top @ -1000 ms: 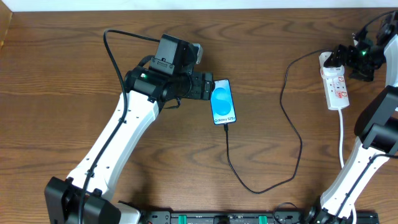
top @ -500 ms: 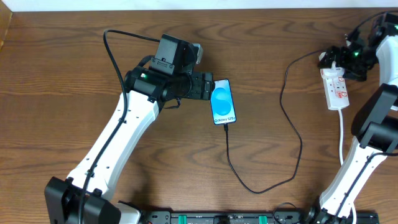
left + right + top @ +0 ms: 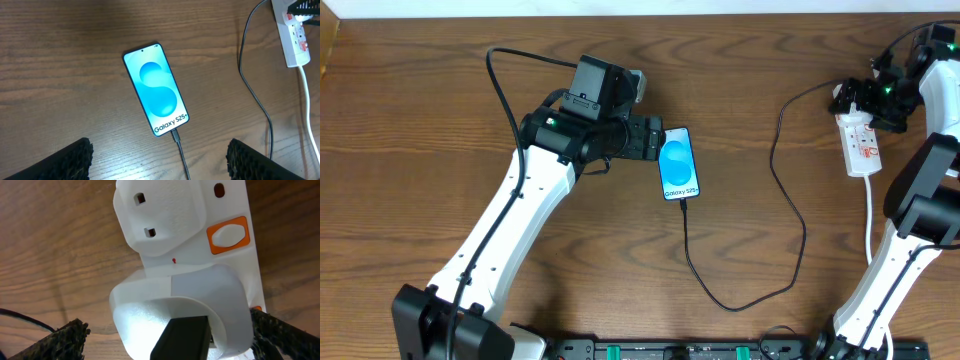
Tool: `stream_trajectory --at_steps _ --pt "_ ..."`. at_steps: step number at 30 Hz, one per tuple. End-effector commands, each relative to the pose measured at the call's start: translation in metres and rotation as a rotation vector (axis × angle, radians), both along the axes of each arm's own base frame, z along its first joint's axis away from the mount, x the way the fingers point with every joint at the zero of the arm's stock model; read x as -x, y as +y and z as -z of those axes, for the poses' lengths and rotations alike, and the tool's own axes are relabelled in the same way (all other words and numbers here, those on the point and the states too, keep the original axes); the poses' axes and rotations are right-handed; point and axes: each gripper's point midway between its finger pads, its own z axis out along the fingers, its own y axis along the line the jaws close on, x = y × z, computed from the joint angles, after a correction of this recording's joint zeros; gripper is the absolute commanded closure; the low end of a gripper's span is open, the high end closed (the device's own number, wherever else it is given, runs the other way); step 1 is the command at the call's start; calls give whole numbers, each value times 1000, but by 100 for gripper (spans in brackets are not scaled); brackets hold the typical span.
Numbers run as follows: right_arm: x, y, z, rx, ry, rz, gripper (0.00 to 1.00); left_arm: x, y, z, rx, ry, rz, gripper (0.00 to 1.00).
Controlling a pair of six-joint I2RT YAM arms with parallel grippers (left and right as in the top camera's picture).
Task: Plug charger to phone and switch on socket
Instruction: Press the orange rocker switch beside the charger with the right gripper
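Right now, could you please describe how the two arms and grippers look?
The left arm and right arm have white shells and black joints; a black cable loops off the left wrist. The left gripper and right gripper are black and ridged.

Even bright light, soft shadows; rt wrist closeup blurry near lens

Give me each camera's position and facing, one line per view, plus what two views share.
Overhead: fixed above the table, looking straight down; left arm and right arm show, left hand beside the phone, right hand at the socket.
Left wrist: on the left arm, looking down at the phone and charger; left fingertips in the bottom corners.
Right wrist: on the right arm, close above the socket's white plug; right fingertips in the bottom corners.
Shared: overhead and left wrist both show phone, charger and socket.
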Motion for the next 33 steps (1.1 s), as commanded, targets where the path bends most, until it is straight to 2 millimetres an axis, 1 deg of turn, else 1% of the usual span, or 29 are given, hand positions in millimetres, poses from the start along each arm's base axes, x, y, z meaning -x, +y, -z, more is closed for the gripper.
stream_trajectory --at_steps 1,11,20,33 --pt "5 20 5 -82 23 -1 1 -3 3 -6 -12 -28 5 14" --pt "1 33 -1 -159 -4 -8 1 -3 3 -6 -12 -28 5 14" --pt "0 38 -3 -189 -7 -8 1 -3 3 -6 -12 -28 5 14" --pt "6 43 3 -216 13 -6 1 -3 3 -6 -12 -28 5 14"
